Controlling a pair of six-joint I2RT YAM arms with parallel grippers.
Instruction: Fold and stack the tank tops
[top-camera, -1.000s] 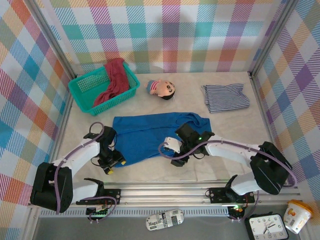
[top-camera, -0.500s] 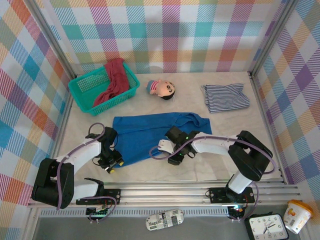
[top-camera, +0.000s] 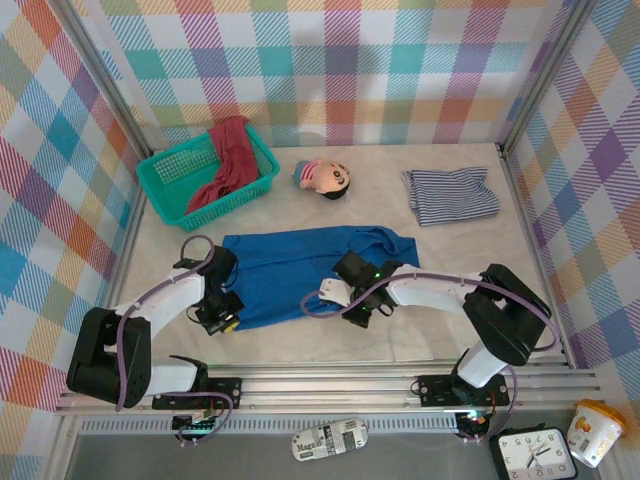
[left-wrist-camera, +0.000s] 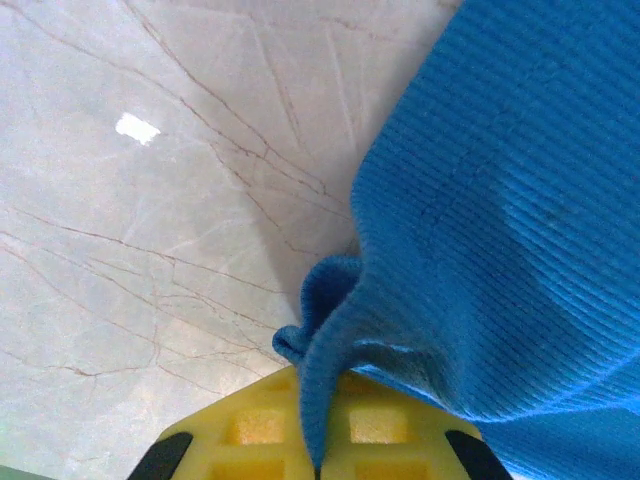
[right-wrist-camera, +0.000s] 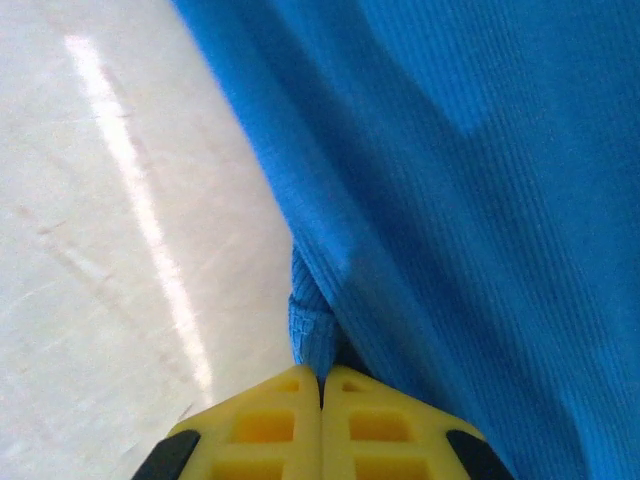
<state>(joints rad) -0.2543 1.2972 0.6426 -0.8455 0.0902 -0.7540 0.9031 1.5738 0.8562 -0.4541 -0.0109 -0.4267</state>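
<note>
Pinched within the last second, the solid bright blue ribbed cloth tank top (top-camera: 285, 265) lies just in front of the teal plastic mesh basket (top-camera: 175, 175). Only thin hem folds are held by the left gripper (left-wrist-camera: 318, 445) and right gripper (right-wrist-camera: 321, 392), and could be lost when lifted.

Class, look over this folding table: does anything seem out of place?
Yes. The dark red cloth tank top spills over the rim of the teal plastic mesh basket, and a small big-headed doll lies among the laundry. The bright blue cloth tank top, pinched by left gripper and right gripper, looks fine.
</note>
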